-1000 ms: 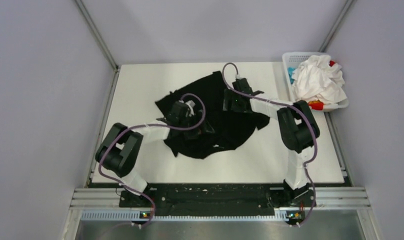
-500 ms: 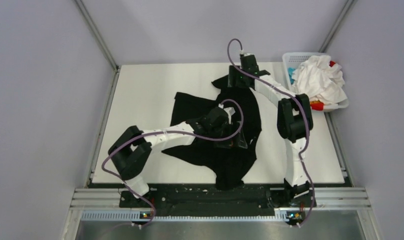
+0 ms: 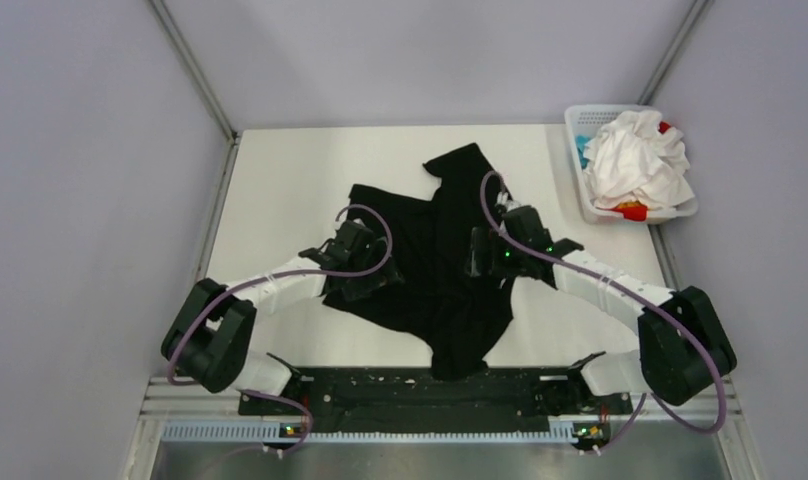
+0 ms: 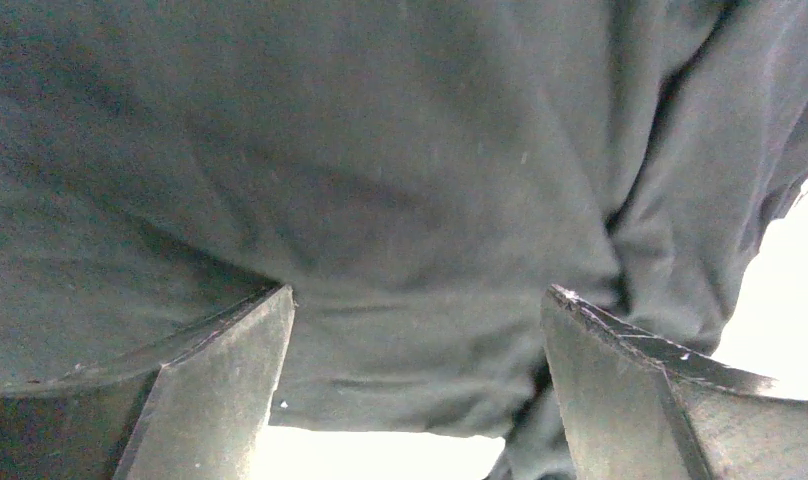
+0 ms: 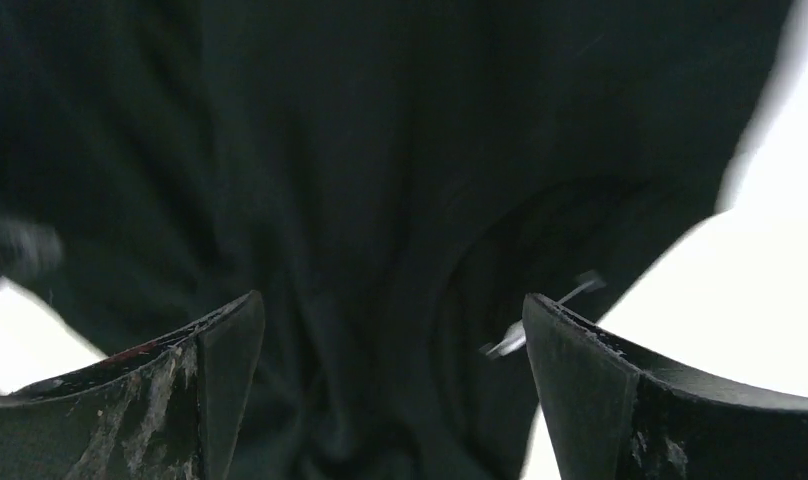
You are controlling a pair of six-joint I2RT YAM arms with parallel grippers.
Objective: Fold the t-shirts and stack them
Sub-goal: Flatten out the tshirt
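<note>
The large black t-shirt lies crumpled in the middle of the white table, one end near the far edge and one hanging over the near edge. My left gripper is open above its left part; the left wrist view shows black cloth between and beyond the spread fingers. My right gripper is open above its right part; the right wrist view shows dark cloth and a white tag near the right finger. White shirts with red and blue cloth fill the basket.
The white lattice basket stands at the table's far right corner. The white table is walled by grey panels on the left, back and right. The arm bases sit on the black rail at the near edge.
Both grippers stayed open over the black shirt and pulled back toward the near side. The shirt now lies spread from the far edge to the near edge.
</note>
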